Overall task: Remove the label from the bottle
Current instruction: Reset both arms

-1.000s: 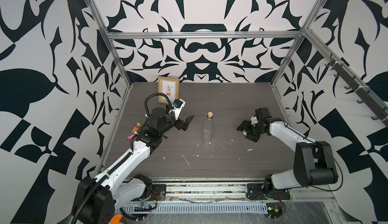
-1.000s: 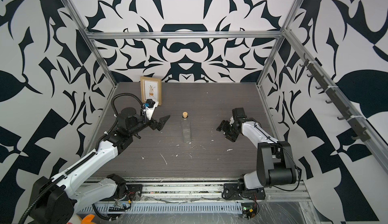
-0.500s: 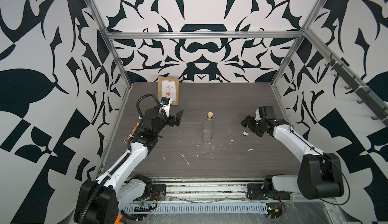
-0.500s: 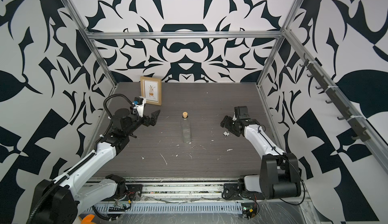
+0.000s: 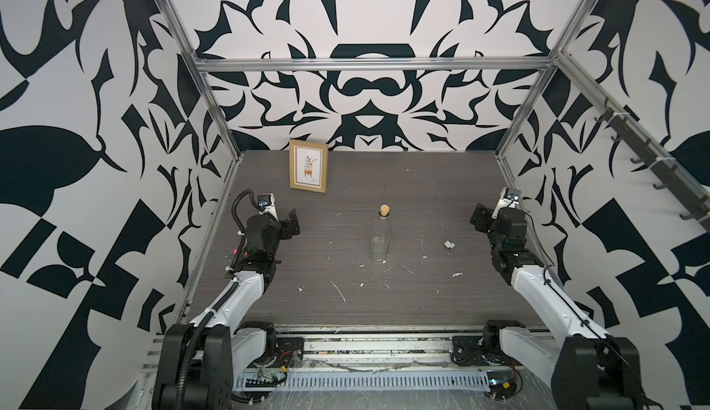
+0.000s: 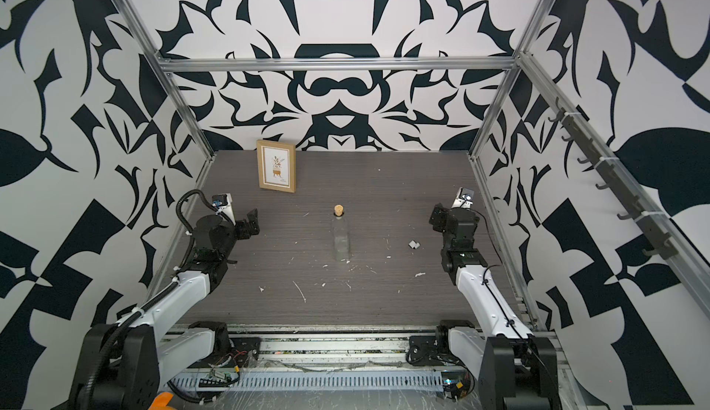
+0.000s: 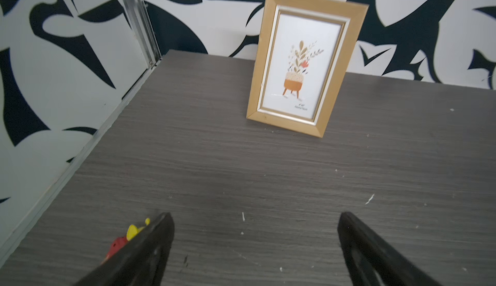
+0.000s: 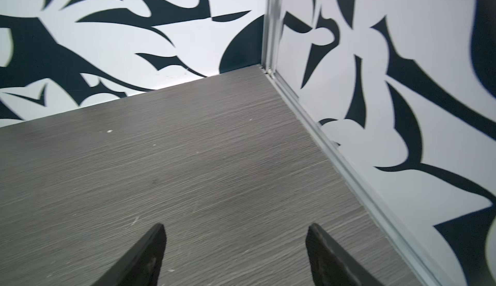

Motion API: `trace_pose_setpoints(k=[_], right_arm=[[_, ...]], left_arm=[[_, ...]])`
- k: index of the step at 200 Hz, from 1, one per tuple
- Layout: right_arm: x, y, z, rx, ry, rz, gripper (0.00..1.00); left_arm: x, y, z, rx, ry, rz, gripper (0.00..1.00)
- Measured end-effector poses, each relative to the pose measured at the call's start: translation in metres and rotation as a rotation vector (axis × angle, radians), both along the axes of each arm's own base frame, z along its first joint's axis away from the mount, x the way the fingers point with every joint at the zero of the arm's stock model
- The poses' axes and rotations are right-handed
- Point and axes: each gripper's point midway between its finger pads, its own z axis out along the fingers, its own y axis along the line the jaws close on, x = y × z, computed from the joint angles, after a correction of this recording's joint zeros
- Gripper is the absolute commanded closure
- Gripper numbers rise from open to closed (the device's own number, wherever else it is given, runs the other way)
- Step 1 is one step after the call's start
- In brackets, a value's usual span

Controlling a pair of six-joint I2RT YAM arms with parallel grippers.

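Clear, glossy glass bottle (image 5: 379, 241) with a rough cork (image 5: 384, 209); matt grey wood-grain table (image 5: 422, 189); satin gold frame (image 7: 307, 62); crumpled paper label (image 5: 448, 244).

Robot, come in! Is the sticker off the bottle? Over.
Left hand, right hand: open, empty. Label off, crumpled on table, apart from bottle. Only tiny scraps around.

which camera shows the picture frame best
The left wrist view: the picture frame stands close and sharp, its potted-plant print clear. Both top views show it small, far back. The right wrist view misses it.
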Motion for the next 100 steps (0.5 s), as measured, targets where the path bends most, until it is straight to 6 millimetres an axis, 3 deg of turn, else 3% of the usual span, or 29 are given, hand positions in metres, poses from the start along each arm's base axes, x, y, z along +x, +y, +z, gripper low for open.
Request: trace_pose_setpoints(k=[14,44,70,100], right_arm=[[-0.002,-0.004,-0.013,-0.011,0.01,-0.006,0.06],[-0.009,0.0,-0.052,-0.002,0.049,0.011,0.04],[-0.009,0.008,-0.081,0.025,0.072,0.05,0.03],[-0.004,0.014,-0.097,0.031,0.063,0.091,0.02]], left_arm=[[0.002,0.006,-0.018,-0.001,0.035,0.013,0.01],[0.008,0.008,-0.047,0.003,0.08,-0.004,0.01],[0.016,0.0,-0.055,0.017,0.075,-0.075,0.01],[0.026,-0.007,-0.069,0.009,0.058,-0.131,0.01]])
